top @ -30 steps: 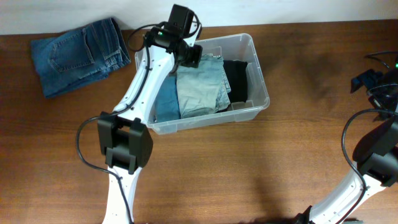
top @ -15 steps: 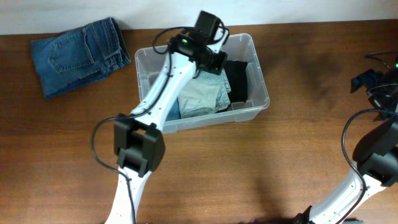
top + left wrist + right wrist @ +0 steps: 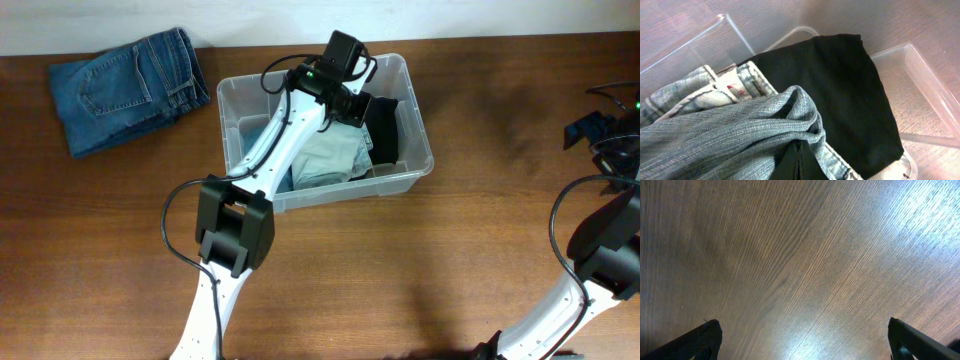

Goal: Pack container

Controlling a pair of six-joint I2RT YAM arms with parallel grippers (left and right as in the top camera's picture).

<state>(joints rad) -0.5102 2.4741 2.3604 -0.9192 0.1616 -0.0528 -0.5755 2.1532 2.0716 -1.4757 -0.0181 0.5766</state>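
Only wrist view shows left fingers (image 3: 791, 167) pinching pale jeans (image 3: 735, 137) | right fingers (image 3: 700, 341) spread above table (image 3: 800, 255)

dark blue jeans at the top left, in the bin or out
Out. The folded jeans lie on the table, left of the container and apart from it.

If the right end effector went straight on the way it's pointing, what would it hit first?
Most likely the bare wooden table: the right end effector, open, faces only wood in its wrist view, though depth is unclear.
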